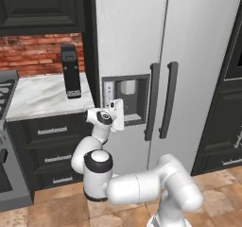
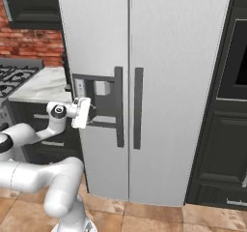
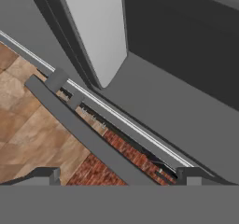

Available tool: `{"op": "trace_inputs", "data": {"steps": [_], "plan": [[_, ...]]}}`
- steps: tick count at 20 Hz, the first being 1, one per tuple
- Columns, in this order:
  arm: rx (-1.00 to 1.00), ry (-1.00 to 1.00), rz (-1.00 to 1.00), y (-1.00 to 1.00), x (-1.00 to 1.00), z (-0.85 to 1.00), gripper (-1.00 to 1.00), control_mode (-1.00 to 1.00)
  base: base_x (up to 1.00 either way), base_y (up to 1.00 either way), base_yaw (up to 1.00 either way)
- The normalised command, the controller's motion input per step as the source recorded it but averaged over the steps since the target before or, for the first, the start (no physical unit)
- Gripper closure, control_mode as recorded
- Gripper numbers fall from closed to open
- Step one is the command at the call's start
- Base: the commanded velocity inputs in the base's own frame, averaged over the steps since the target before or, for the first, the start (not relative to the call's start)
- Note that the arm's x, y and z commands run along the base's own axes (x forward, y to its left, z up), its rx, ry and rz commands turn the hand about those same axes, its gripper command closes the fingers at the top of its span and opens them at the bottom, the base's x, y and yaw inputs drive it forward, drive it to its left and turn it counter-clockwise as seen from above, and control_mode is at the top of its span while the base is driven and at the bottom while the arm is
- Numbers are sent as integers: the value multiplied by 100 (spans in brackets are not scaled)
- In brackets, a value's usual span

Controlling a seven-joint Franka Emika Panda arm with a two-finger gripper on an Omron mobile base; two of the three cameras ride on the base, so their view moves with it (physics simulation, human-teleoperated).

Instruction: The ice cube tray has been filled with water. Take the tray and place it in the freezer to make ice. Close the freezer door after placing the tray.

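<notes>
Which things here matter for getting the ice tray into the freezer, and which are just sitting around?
For the job: freezer door, shut; its handle; the gripper, open, near the dispenser panel.
Lying about: plain fridge door, dark coffee machine, counter, stove, wall oven.

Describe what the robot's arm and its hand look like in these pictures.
The arm is made of rounded glossy white segments with dark bands and dark caps at the joints. No cables or markings are visible. The hand is a small white block on a white wrist; its two finger tips are small, dark and squared.
</notes>
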Motion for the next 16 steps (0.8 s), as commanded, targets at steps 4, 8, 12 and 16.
{"op": "trace_inputs", "data": {"steps": [4,8,12,16], "plan": [[0,3,23,-76,78,-9,-100,-100,0,0,0],[4,0,38,-98,77,-2,-100,-100,0,0,0],[8,3,40,-93,63,0,-100,-100,0,0,0],[6,10,32,-64,41,0,-100,-100,0,0,0]]}}
